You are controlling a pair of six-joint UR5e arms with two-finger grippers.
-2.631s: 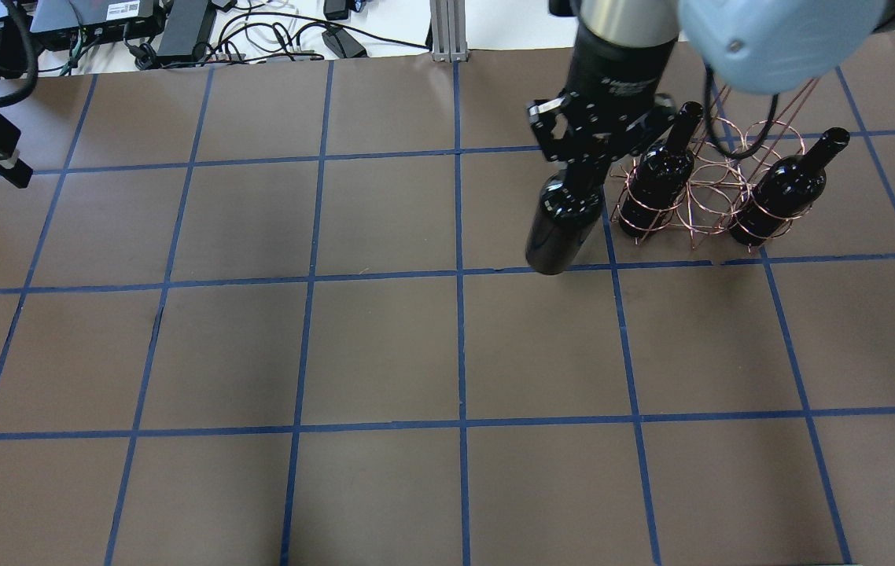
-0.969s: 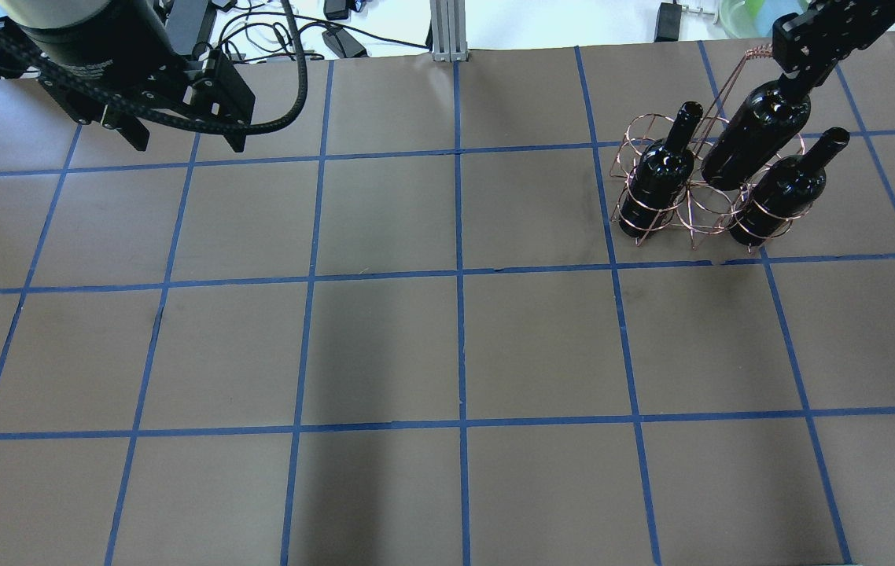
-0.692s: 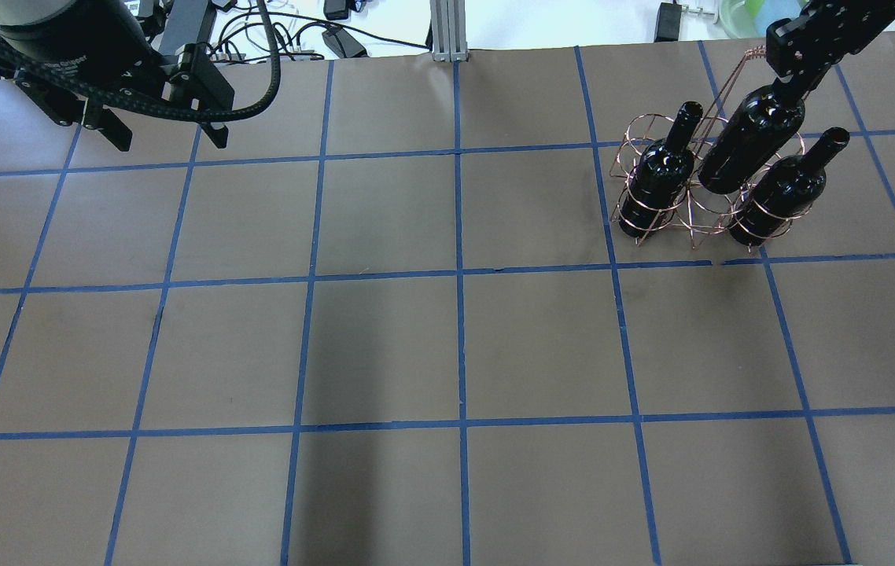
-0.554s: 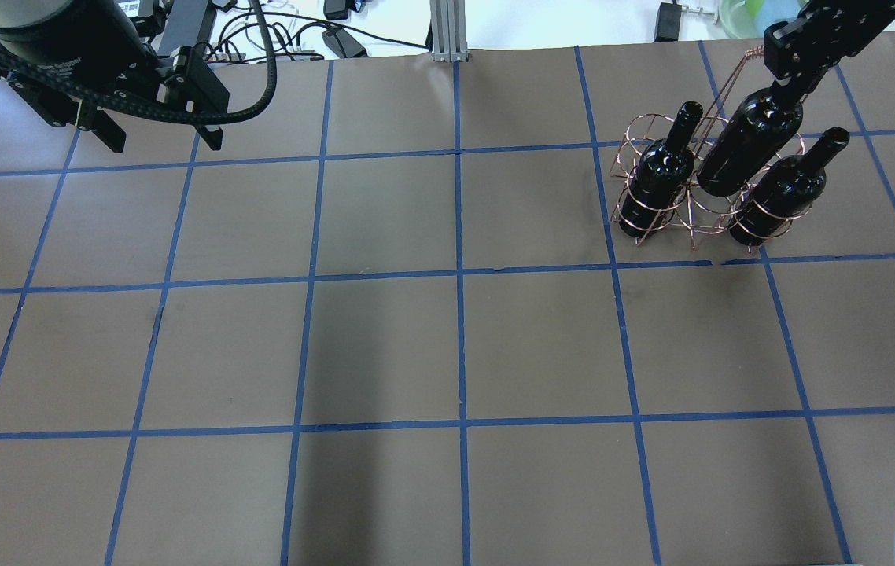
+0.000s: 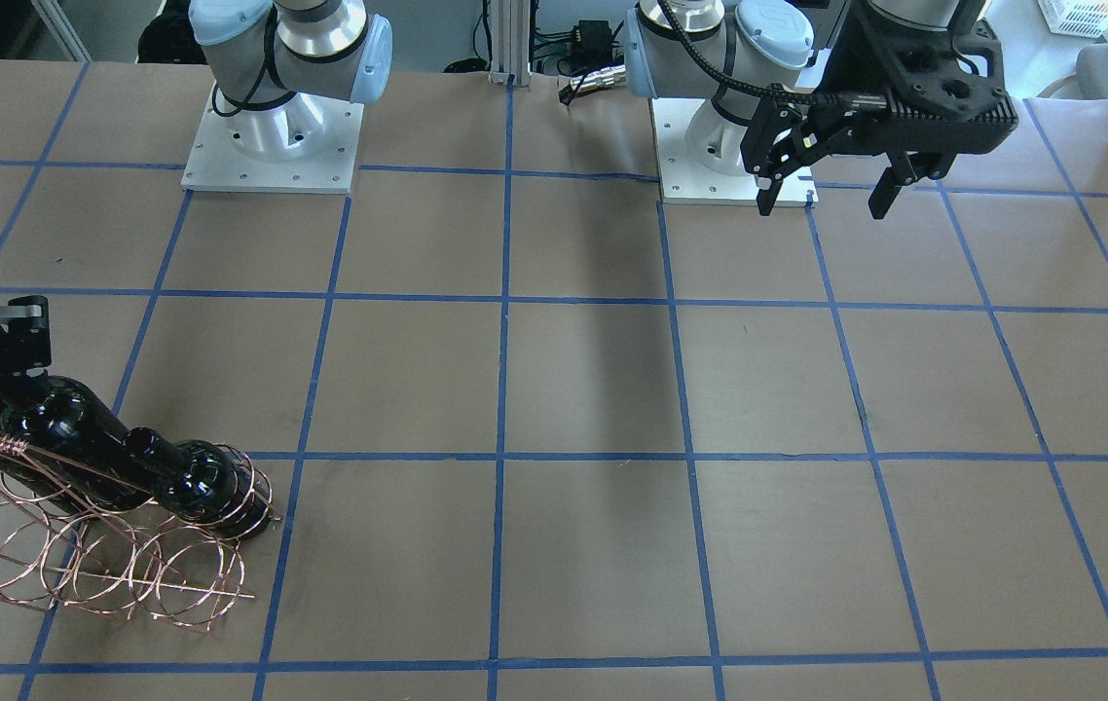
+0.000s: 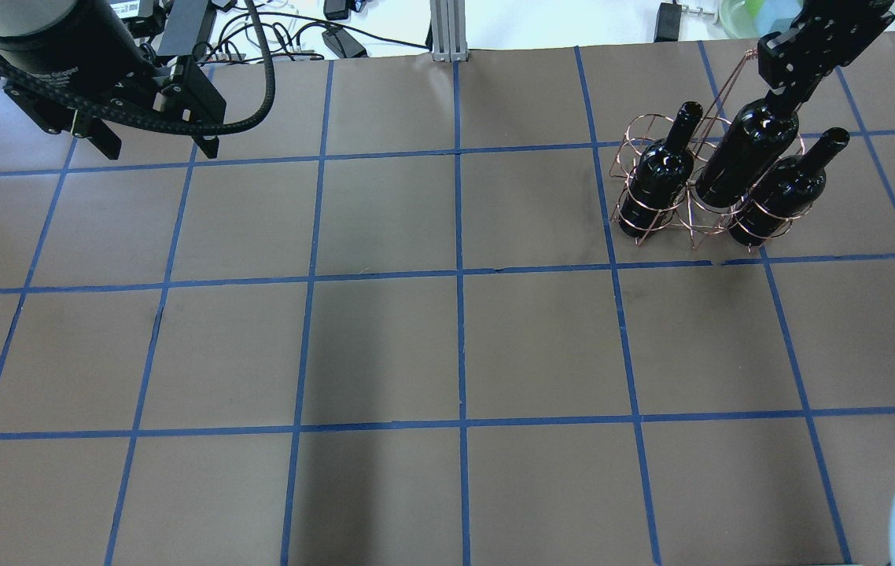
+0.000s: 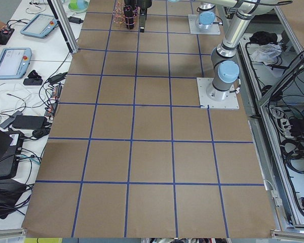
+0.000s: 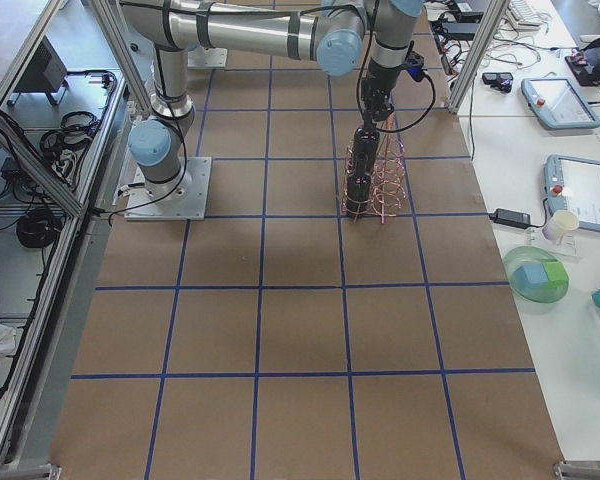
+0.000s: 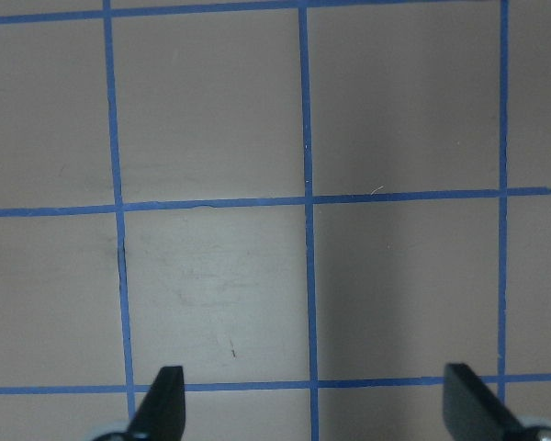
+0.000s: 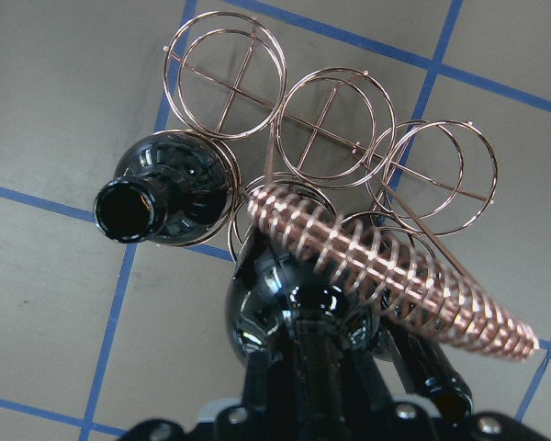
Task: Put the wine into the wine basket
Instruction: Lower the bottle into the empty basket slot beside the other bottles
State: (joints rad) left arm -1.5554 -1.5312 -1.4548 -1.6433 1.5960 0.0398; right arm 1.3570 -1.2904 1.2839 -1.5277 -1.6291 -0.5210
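Wine [image 6: 742, 161] lowered deeper into wine basket [image 10: 376, 262] middle ring; right tool [image 6: 784, 88] pointing down, clamping neck; left tool [image 6: 163, 148] wide, hovering.

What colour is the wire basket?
The basket is copper rose-gold, clearest in the right wrist view.

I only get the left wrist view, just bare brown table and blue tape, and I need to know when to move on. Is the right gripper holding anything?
Observer: Yes, the right gripper is shut on the neck of a glossy near-black glass wine bottle.
Operator: Where is that bottle?
Observer: Its body is down in the rose-gold wire basket, between two look-alike bottles standing in the end rings of that row.
Operator: Any rings free?
Observer: Three empty rings, the whole other row, by the right wrist view.
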